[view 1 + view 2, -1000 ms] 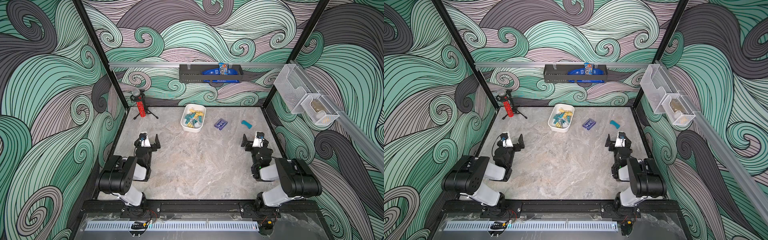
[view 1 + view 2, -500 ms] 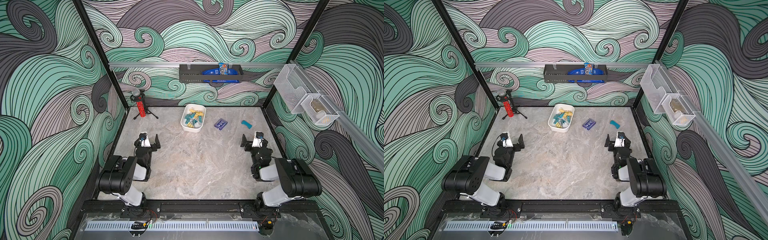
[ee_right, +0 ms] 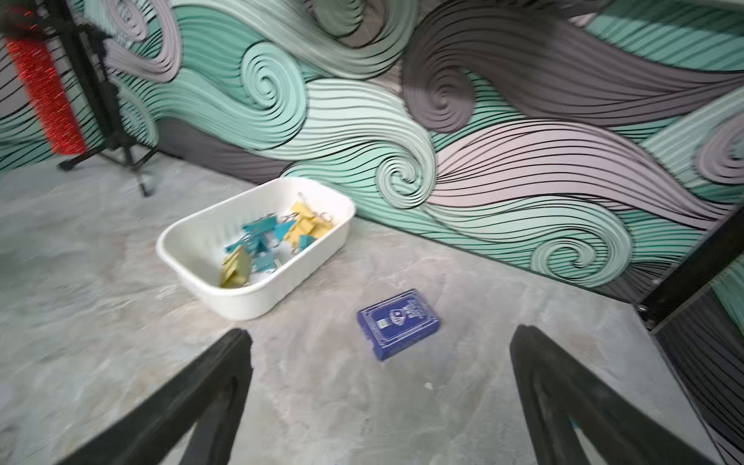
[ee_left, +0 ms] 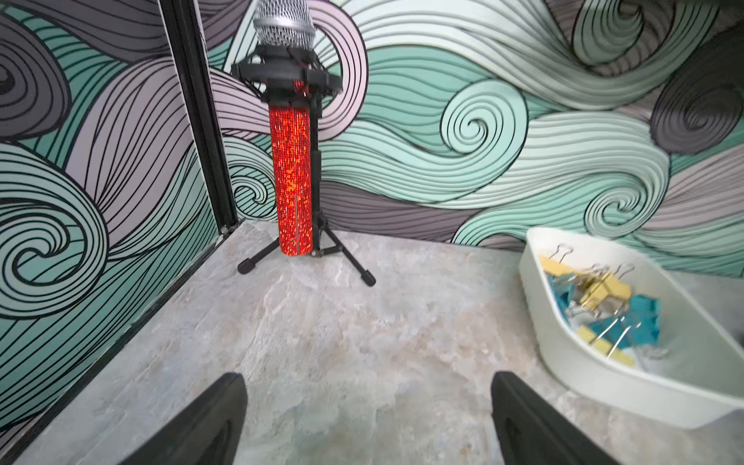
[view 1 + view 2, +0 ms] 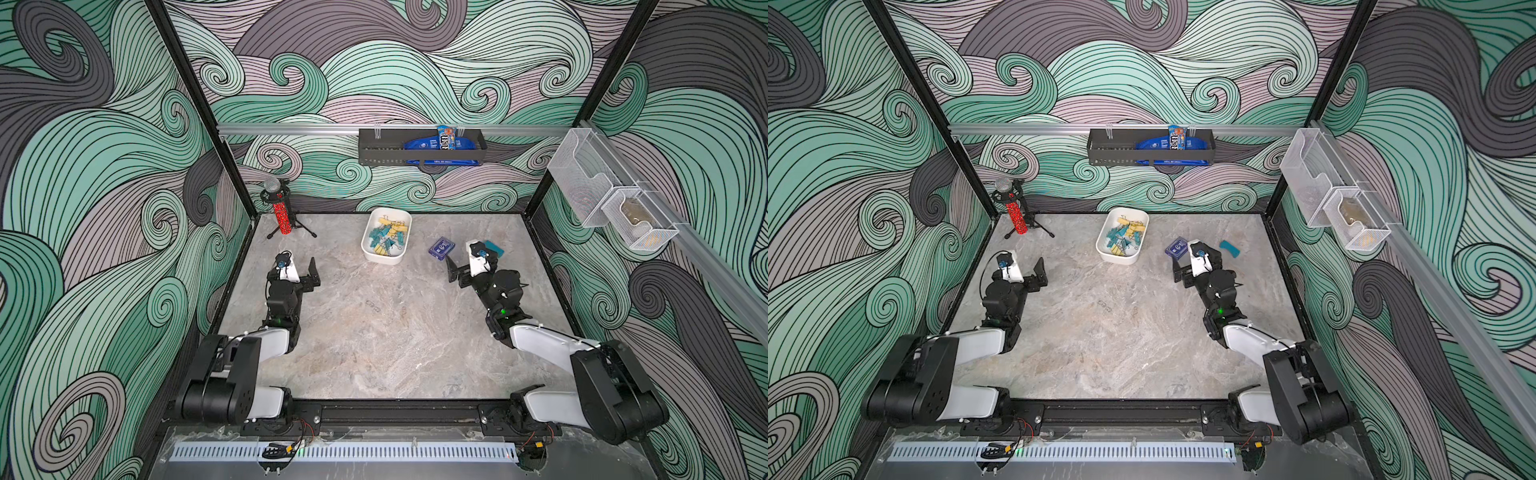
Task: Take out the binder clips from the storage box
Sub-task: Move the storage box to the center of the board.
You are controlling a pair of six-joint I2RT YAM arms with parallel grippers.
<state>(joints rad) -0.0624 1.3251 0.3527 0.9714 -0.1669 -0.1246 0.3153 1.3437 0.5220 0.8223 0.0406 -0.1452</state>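
Observation:
The storage box, a shallow white tray, stands at the back middle of the table in both top views. Several teal and yellow binder clips with silver wire handles lie heaped inside it. My left gripper hovers open to the box's left and nearer the front; its wrist view shows the box and clips off to one side of the gripper. My right gripper is open to the box's right. Its wrist view looks at the box and clips beyond the gripper. Neither holds anything.
A dark-blue card box lies between the storage box and my right gripper. A curved teal piece sits just behind that gripper. A red microphone on a tripod stands at the back left corner. Wire-mesh baskets hang on the right wall.
My right arm has reached forward and leftward, bringing its gripper up beside the card box. My left gripper has edged a little farther from the front edge.

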